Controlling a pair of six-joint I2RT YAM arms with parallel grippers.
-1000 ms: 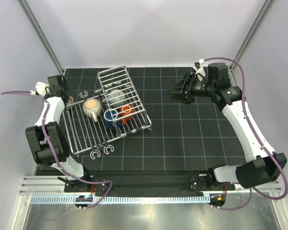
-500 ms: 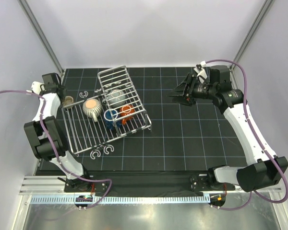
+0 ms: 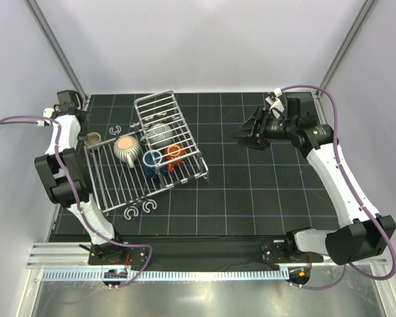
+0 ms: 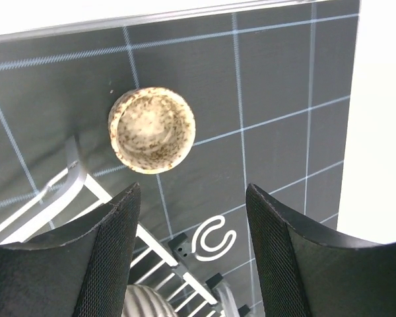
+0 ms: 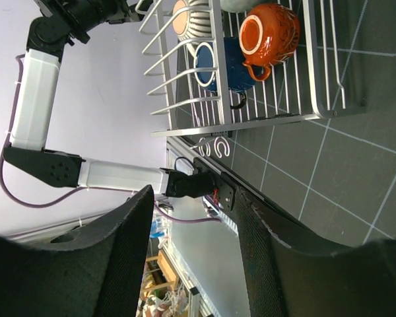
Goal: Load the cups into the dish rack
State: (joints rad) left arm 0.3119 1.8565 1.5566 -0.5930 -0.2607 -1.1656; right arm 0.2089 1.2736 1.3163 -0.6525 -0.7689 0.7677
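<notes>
Dish rack [image 3: 115, 181]: silver-white wire, a flat slatted tray joined to a raised basket, set askew on the black gridded mat [image 3: 264, 191].
Cups in rack: cream striped cup [image 3: 126, 148], grey speckled cup [image 3: 160, 134], blue cup [image 3: 152, 160] and orange cup [image 3: 174, 154].
Tan cup [image 4: 152, 131]: small, brown-flecked, mouth up, on the mat just beside the rack's far left corner.
Left claw [image 4: 193, 218]: fingers wide apart above the tan cup, holding and touching nothing.
Right claw [image 5: 191, 218]: fingers wide apart, empty, in the air well right of the rack.
</notes>
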